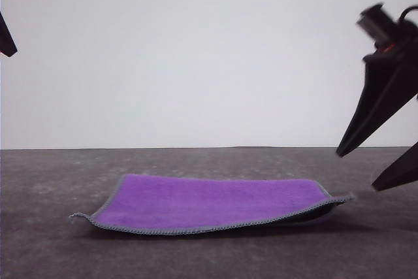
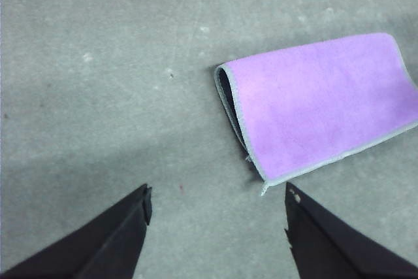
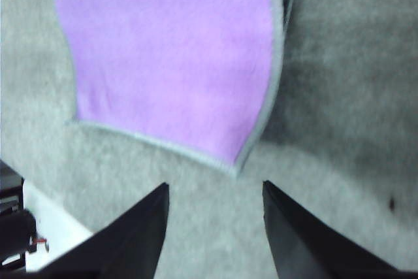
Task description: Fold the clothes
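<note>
One cloth (image 1: pixel 215 204) lay on the grey tabletop (image 1: pixel 52 181), purple face up, folded over on itself so that a dark inner layer showed along the looped edge in the left wrist view (image 2: pixel 320 106). Its grey zigzag-stitched border ran along the near side in the front view, where the right-hand corner stuck out slightly and lifted a little off the surface, with dark shadow beneath it. The right tool (image 1: pixel 375 171) hung to the right of the cloth and above the tabletop, its two dark fingers (image 1: pixel 372 112) spread well apart and gripping nothing; the nearest finger tip stood just beside the cloth's raised corner but clear of it. From the right wrist camera the same tool (image 3: pixel 215 191) showed its fingers parted with bare tabletop between them, and a pointed corner of the cloth (image 3: pixel 173 57) lay close ahead of the gap. The left tool (image 2: pixel 215 200) was likewise spread wide and empty in the left wrist view, held over bare tabletop with the cloth's folded end nearby. Along the front view's left edge only a small dark tip of the left arm (image 1: pixel 6 37) was visible, high above the tabletop.
</note>
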Robot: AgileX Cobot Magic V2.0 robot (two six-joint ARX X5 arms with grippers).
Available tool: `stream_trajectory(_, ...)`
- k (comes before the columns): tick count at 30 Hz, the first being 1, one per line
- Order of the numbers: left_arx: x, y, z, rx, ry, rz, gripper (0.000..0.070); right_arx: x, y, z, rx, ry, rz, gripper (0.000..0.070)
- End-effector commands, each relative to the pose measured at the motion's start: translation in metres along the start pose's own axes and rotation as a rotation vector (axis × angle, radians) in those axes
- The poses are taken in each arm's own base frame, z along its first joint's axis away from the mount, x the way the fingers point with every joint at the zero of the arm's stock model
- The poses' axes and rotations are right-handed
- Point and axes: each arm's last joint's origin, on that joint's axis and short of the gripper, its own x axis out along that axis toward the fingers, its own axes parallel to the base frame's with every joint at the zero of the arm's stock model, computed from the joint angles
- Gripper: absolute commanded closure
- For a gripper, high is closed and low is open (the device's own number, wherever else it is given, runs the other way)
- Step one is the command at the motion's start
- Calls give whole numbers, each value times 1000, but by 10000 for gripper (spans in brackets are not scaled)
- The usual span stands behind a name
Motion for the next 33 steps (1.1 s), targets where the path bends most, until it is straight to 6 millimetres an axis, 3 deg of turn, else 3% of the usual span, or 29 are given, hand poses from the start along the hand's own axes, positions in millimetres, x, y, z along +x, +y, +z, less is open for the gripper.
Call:
stream_trajectory(1,1,-1,1,26,-5,1,306,6,-2,3,34,13,-1,410)
stream_trajectory(19,1,-1,1,32,-2,1,307,54,-22,31,127,24,117,421)
stream_trajectory(25,1,-1,1,32,-2,2,307,58,-24,32,129,21,114,686)
stream_trajectory(33,1,-1,1,31,-1,2,307,58,-10,37,67,24,169,700)
